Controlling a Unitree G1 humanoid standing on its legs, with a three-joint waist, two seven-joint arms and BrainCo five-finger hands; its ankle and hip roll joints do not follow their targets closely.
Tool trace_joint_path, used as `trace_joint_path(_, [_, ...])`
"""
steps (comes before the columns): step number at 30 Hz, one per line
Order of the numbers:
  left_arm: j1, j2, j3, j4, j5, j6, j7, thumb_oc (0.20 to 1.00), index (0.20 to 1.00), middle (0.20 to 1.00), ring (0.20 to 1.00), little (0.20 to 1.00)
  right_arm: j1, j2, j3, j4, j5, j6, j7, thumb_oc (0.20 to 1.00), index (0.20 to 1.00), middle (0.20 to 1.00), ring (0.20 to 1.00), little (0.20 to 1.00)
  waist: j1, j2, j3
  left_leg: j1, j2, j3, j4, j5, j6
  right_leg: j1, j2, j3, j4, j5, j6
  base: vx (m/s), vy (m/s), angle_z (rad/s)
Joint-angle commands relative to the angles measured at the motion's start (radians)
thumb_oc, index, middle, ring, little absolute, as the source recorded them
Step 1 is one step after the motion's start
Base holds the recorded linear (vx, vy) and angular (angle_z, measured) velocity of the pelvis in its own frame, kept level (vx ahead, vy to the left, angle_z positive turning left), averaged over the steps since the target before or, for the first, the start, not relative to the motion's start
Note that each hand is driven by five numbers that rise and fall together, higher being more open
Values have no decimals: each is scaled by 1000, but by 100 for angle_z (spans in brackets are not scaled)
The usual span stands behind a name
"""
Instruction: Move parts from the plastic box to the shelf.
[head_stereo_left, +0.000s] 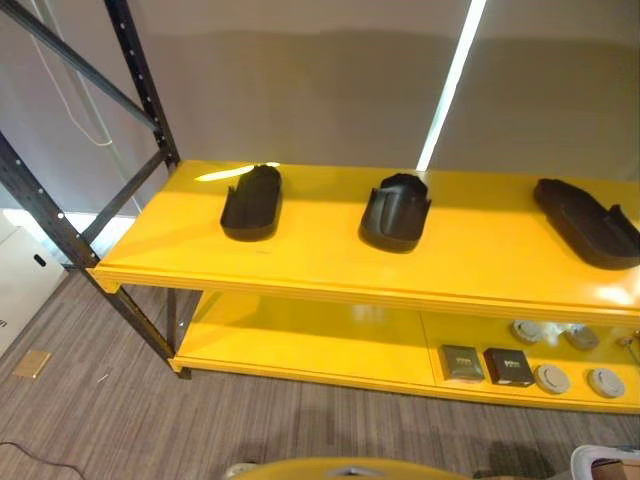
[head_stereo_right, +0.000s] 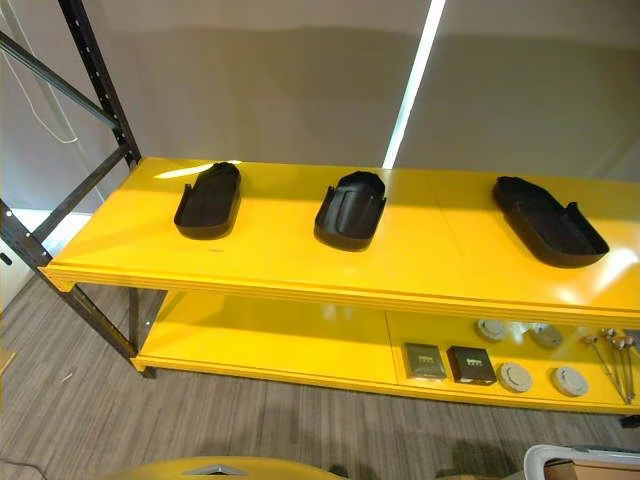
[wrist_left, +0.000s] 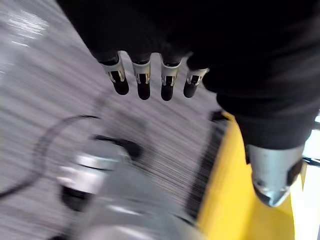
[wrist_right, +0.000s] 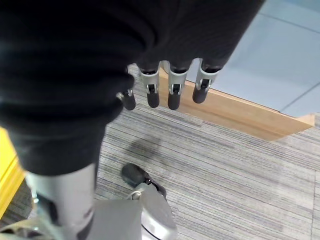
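Yellow boards make up the shelf (head_stereo_right: 300, 265), which has a black steel frame (head_stereo_left: 140, 80) at its left end and stands against a grey wall. Three black moulded parts lie in a row on its upper board, well apart from one another: the left part (head_stereo_right: 208, 200), the middle part (head_stereo_right: 351, 211) and the right part (head_stereo_right: 548, 221), the last one turned at an angle. On the lower board, toward the right, sit two small dark boxes (head_stereo_right: 449, 363) side by side, with several round grey discs (head_stereo_right: 516, 377) near them and some thin metal rods (head_stereo_right: 612, 362) at the far right. A white plastic box (head_stereo_right: 580, 463) shows by its corner at the near right edge, on the grey carpet.

Left hand (wrist_left: 150, 82) hangs over the carpet with its fingers straight and relaxed, holding nothing. Right hand (wrist_right: 172, 90) likewise hangs with its fingers loosely extended and empty, above the carpet near a wooden edge strip (wrist_right: 240, 115).
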Motion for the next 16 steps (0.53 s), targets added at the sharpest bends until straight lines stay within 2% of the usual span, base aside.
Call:
trace_joint_path(1, [-104, 56, -22, -107, 6, -28, 10, 1000, 1000, 1000, 1000, 1000, -60, -4, 25, 25, -24, 32, 8, 1000, 1000, 1000, 1000, 1000, 1, -2, 59, -7, 2, -17, -1, -32, 50, 42, -68, 27, 3, -41, 46, 29, 5, 4])
trace_joint_path(5, [-123, 24, -31, -101, -43, -37, 6, 1000, 1000, 1000, 1000, 1000, -44, 7, 33, 17, -4, 34, -4, 1000, 1000, 1000, 1000, 1000, -10, -6, 50, -6, -2, -15, -1, -42, 53, 37, -70, 33, 3, -42, 45, 15, 3, 2])
trace_joint_path(9, [-135, 11, -28, -82, -26, -60, 3, 1000, 1000, 1000, 1000, 1000, -36, 24, 37, 25, 2, 18, -23, 1000, 1000, 1000, 1000, 1000, -16, -16, 51, -7, -3, -7, -1, -45, 52, 35, -71, 32, 3, -41, 45, 0, 0, 0])
trace_joint_path(16, [-147, 15, -39, -86, 1, -49, 4, 1000, 1000, 1000, 1000, 1000, -41, 20, 36, 39, -5, 17, -16, 1000, 1000, 1000, 1000, 1000, -19, -19, 46, -3, -1, 3, -1, -47, 53, 32, -68, 36, 3, -41, 45, 0, 0, 0])
